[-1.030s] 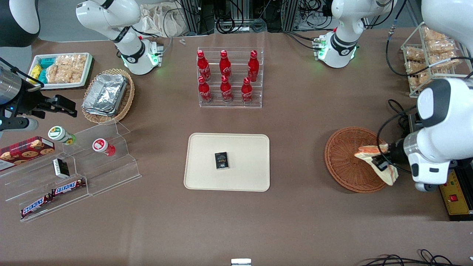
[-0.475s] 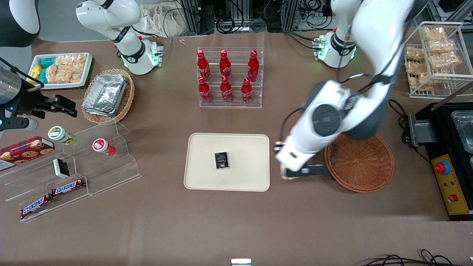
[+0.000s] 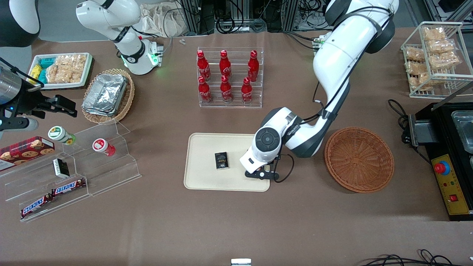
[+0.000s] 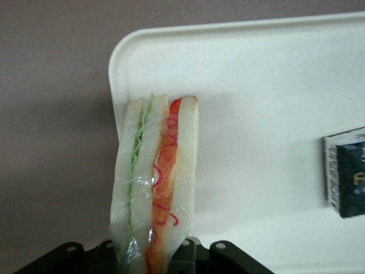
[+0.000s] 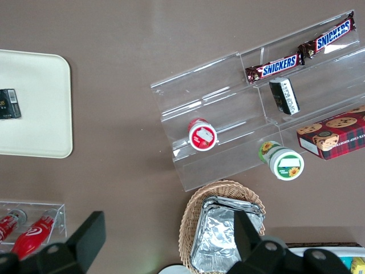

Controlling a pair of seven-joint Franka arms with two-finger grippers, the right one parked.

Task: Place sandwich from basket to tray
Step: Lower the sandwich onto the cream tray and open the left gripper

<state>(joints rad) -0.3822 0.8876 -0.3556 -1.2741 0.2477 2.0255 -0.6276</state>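
Note:
My left gripper hangs over the corner of the cream-beige tray that lies nearest the basket. It is shut on the sandwich, a wrapped wedge of pale bread with green and orange-red filling, held edge-up over the tray's rim. In the front view the wrist hides the sandwich. The round reddish-brown wicker basket stands empty, toward the working arm's end of the table.
A small black packet lies on the tray, also seen in the left wrist view. A clear rack of red cola bottles stands farther from the front camera. A black appliance sits beside the basket.
The left gripper has carried the sandwich out of the basket and across to the tray's near corner. The basket now stands empty.

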